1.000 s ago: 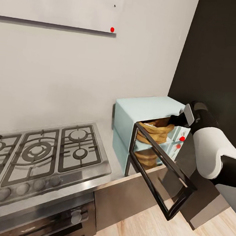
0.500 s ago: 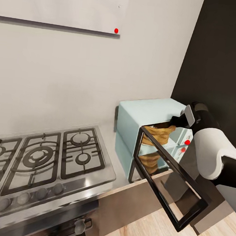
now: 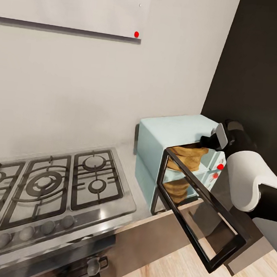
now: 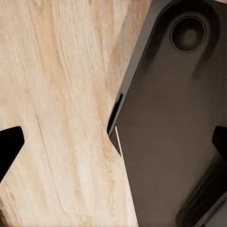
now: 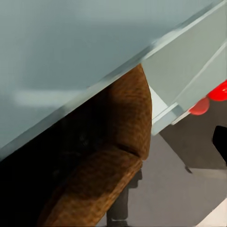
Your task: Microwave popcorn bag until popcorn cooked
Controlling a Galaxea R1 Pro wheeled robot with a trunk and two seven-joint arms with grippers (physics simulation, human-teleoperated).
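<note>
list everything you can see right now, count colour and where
small pale blue microwave: one, on the grey metal-look countertop in the corner, dark-framed glass door swung open
tan-brown popcorn bag with ring-like folds: one, in the microwave's opening
gas hob with black grates: one, steel, set in the countertop left of the microwave
red dots: one on the microwave's panel, one on the wall cabinet's corner, one on the hob's front left
white wall cabinet: one, above the hob
built-in dark oven: one, under the hob
light wood floor: below
right arm: white and black, reaching to the microwave's opening; fingers not clear
left gripper's black fingers: spread, over the floor
</note>
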